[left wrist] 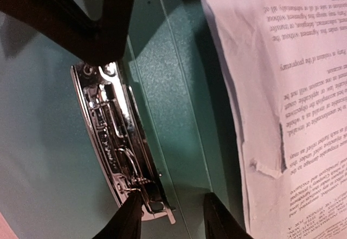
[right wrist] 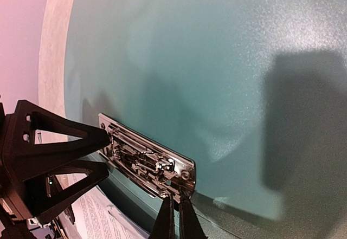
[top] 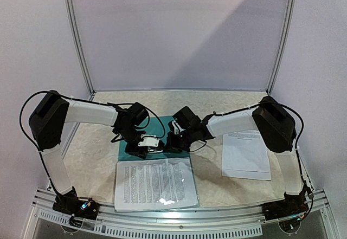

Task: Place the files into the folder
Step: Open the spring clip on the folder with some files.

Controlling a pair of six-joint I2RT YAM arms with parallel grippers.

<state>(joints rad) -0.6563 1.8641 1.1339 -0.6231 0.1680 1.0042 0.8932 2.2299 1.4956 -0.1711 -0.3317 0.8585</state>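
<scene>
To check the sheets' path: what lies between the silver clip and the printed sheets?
In the left wrist view, only bare teal folder lies between the clip and the sheets; one finger of the left gripper stands over it.

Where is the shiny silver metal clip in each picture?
Top external: shiny silver metal clip near the middle, slightly left.
Left wrist: clip left of centre, running from top to bottom.
Right wrist: clip at lower left, slanting.
Shared landmark: flat teal-green folder beneath it in every view.
</scene>
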